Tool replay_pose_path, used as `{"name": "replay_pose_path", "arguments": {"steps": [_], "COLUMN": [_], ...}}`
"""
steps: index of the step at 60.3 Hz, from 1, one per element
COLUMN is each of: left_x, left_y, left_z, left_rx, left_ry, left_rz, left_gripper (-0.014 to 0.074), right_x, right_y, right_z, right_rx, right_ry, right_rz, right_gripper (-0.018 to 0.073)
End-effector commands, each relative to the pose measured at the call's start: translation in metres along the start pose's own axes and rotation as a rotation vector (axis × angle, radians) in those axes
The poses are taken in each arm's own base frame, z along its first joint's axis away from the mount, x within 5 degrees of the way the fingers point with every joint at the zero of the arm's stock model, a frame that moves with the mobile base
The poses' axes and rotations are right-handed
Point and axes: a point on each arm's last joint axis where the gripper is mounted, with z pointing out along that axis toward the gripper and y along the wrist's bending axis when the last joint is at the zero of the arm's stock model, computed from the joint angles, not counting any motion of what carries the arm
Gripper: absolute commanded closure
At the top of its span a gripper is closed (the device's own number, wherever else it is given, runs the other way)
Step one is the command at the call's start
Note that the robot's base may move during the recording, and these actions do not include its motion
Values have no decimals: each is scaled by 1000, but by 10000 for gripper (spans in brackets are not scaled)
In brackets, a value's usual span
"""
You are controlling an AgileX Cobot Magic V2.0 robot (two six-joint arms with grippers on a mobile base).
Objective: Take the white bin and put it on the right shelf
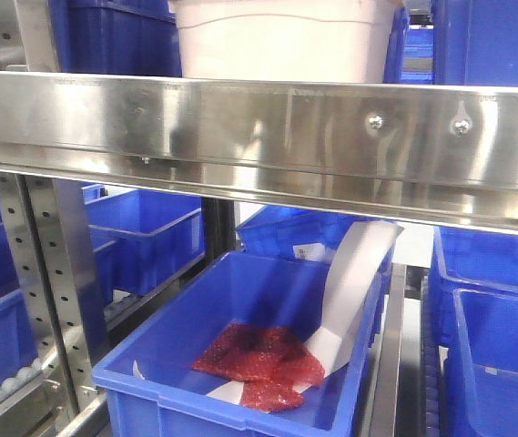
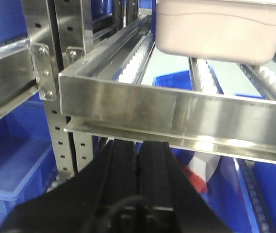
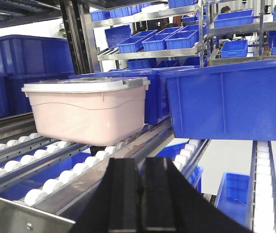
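Pinkish white bin (image 3: 87,109) sits ahead-left of the closed, empty right gripper (image 3: 140,182); the left gripper (image 2: 138,165), likewise shut and empty, could strike the shelf rail (image 2: 176,109) above.

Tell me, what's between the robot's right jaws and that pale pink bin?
In the right wrist view, only bare shelf: rows of white rollers and steel rails lead from the shut right gripper to the white bin. Nothing sits on them.

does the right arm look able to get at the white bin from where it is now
Probably yes: the right end effector, fingers together, sits above the front rail, and only bare rollers lie before the white bin.
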Motion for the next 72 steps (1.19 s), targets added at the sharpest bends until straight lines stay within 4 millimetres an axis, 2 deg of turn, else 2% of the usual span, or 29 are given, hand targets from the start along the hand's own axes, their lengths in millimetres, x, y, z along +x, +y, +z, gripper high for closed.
{"name": "replay_pose_path", "arguments": {"steps": [1,10,16,33,39,72], "left_x": [-11,0,17,105,108,108], "left_y": [4,6,5,3,2,2], "left_z": [-5,-15,-21,-32,-34,-34], "left_rx": [-57,-96,-90,-89,-90,-90], "left_ry": [-73,-101,-183,-313,-271,-275], "left_rz": [-9,-47,-37,-43,-45,-45], "left_gripper": [715,715,715,715,715,715], "right_x": [-10,-10,-10,-10,-10,-10], "right_y": [-1,-1,-1,-1,-1,-1], "right_z": [0,0,0,0,0,0], "right_rx": [29,29,29,28,26,26], "right_ry": [-41,-41,-41,-40,-36,-36], "right_rz": [-4,-4,-4,-4,-4,-4], "right_gripper": [522,522,522,522,522,522]}}
